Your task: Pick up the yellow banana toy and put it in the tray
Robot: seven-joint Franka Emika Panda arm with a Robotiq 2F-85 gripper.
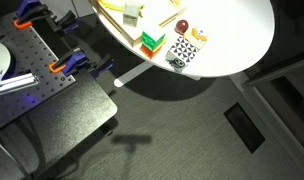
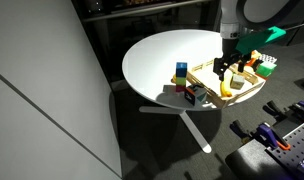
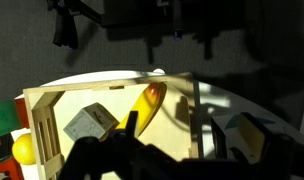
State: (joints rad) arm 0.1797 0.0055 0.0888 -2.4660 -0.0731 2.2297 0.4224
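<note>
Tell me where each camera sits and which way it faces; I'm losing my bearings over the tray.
Exterior view: high up, looking down at the table edge, the green block and the floor; no robot shows.
Exterior view: lower, off to the side, looking across the table; arm and gripper hang over the banana in the tray.
Wrist view: looks down into the tray at the banana; dark fingers along the bottom.
Shared: both exterior views show the patterned block; wrist and exterior share tray and banana.

Bright light whitens the table [image 2: 162, 60] against a dark floor [image 1: 172, 120]; the wrist view is murky and soft.
</note>
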